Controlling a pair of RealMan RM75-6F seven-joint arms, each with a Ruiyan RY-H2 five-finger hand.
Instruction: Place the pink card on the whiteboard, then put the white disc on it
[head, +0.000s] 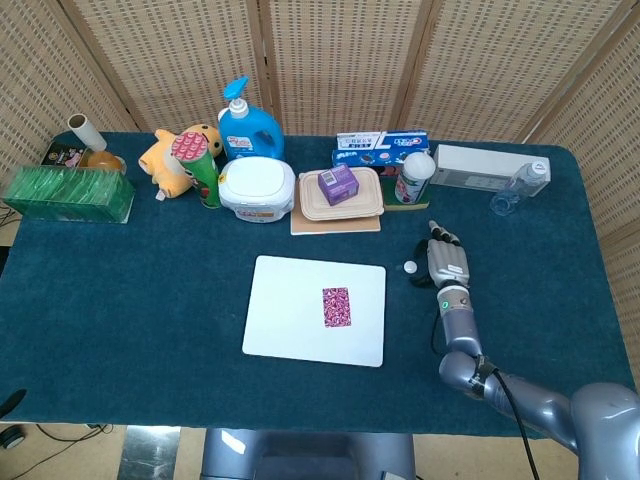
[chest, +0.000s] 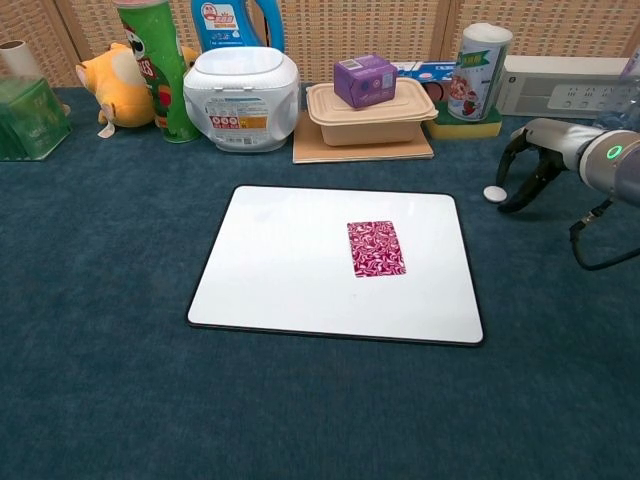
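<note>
The head view looks steeply down from high above the whole tabletop (head: 120, 300). The chest view sits low and nearer, facing forward. Both share the whiteboard (head: 300, 300) left of the robot hand (head: 447, 263).

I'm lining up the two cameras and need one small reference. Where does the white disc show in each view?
Head view: the white disc lies on the blue cloth just right of the whiteboard, beside the right hand.
Chest view: the white disc lies off the whiteboard's upper right corner, at the right hand's fingertips.
Shared landmark: the pink card on the whiteboard.
</note>
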